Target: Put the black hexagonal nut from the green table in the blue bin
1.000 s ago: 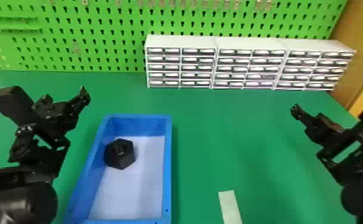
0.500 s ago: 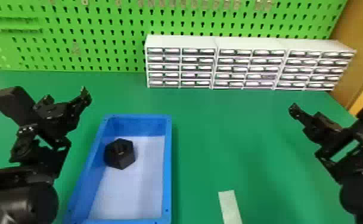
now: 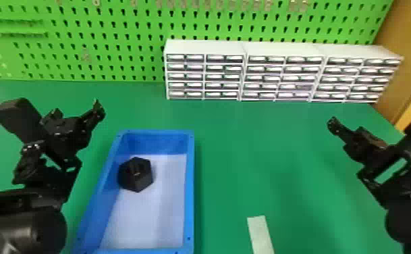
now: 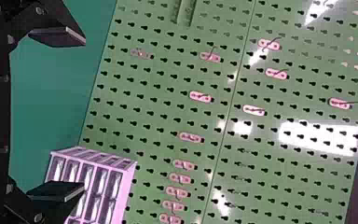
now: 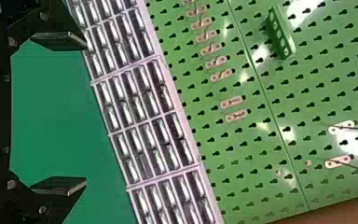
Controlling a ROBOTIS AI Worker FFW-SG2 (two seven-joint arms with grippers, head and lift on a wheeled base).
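**Black hexagonal nut lies inside the blue open-topped bin, nearer our left arm**

From our left black two-fingered gripper, we see the nut off to the right and lower in the head view, across the bin's left wall. It sits in the bin's far half, beside that wall; we cannot tell whether they touch. The nut shows no clear long axis, though the bin's runs away from us over the green table.

Our left arm enters at the lower left, its gripper outside the bin, aimed forward at the green pegboard. Its fingers stand wide apart, with nothing between them. Our right black two-fingered gripper, also spread and empty, is well apart from the nut, slanting inward from the right edge.

We judge the placing done; the next move likely needs only clearance from the bin's rim.
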